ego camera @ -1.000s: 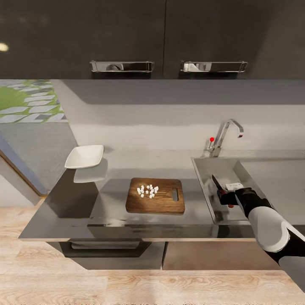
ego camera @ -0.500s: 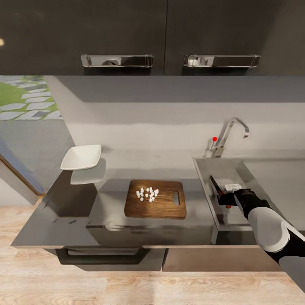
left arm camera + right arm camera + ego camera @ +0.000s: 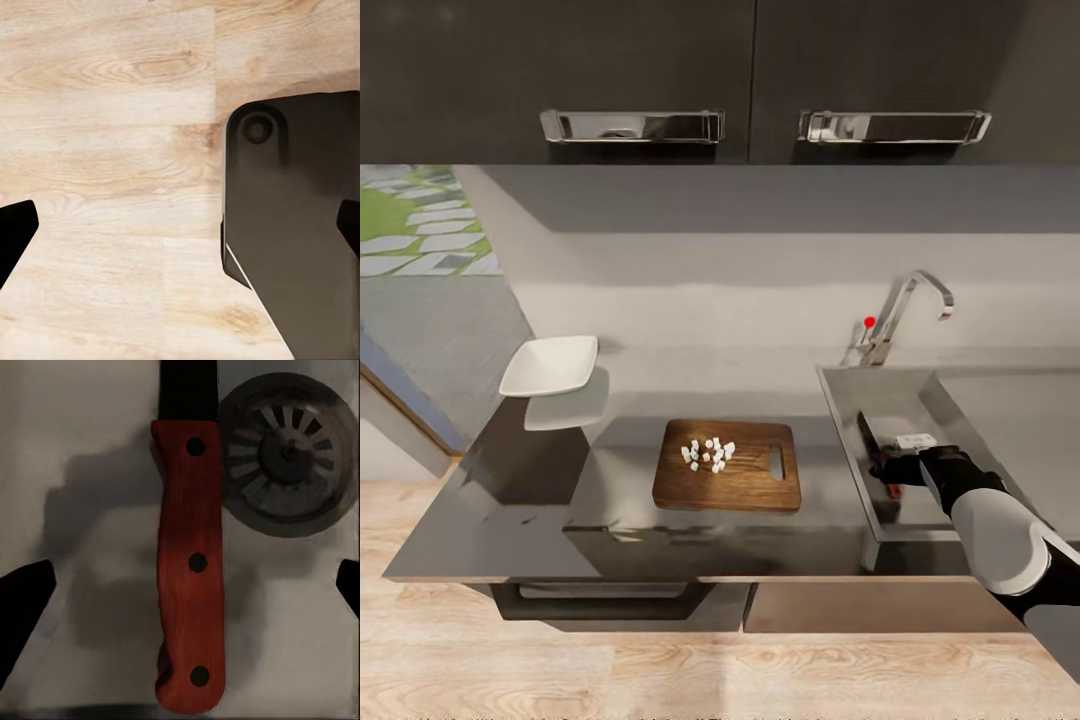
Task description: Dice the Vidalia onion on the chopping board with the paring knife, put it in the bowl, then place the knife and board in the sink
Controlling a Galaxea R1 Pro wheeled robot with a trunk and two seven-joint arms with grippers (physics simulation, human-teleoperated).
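Paring knife (image 3: 190, 577) lies in sink (image 3: 890, 395) beside drain (image 3: 289, 454), frame right; right gripper (image 3: 187, 585) jaws apart above it. Diced onion (image 3: 708, 453) on chopping board (image 3: 728, 480), ctr. Left gripper (image 3: 184, 232) jaws apart over floor (image 3: 105, 112).

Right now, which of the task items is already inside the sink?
The paring knife, red-handled, beside the round drain in the sink. The chopping board and the bowl are on the countertop.

countertop (image 3: 510, 520) | on it: chopping board (image 3: 745, 485), bowl (image 3: 550, 365)
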